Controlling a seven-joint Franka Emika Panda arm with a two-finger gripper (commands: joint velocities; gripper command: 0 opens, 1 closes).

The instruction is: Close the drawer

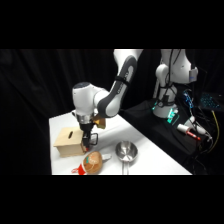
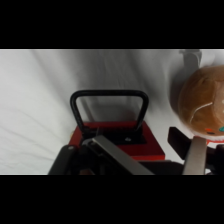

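Side view first: gripper down low at the pale wooden box, right at the box's near-right face, where the drawer comes out. Wrist view next: drawer straight ahead of the fingers, orange-red front showing just past the black linkage, black loop handle standing beyond it over the white tabletop. Handle's long bar crosswise to the view, so broadside to the gripper.

The relation that counts: drawer front between fingers and handle, box itself behind the camera and out of sight here. Closing push, by this reading, back toward the box, squarely along the drawer's sliding line, at right angles to that handle bar. Hard to say how far out the drawer sits.

Fingers: one pale finger visible on the right, the other not clearly made out; open or closed, cannot tell, and nothing visibly held.

Round brown ball-like object lying just beyond the drawer's outer end, close on the right in the wrist view, apart from the handle. Steel bowl further off from the box, clear of the push.
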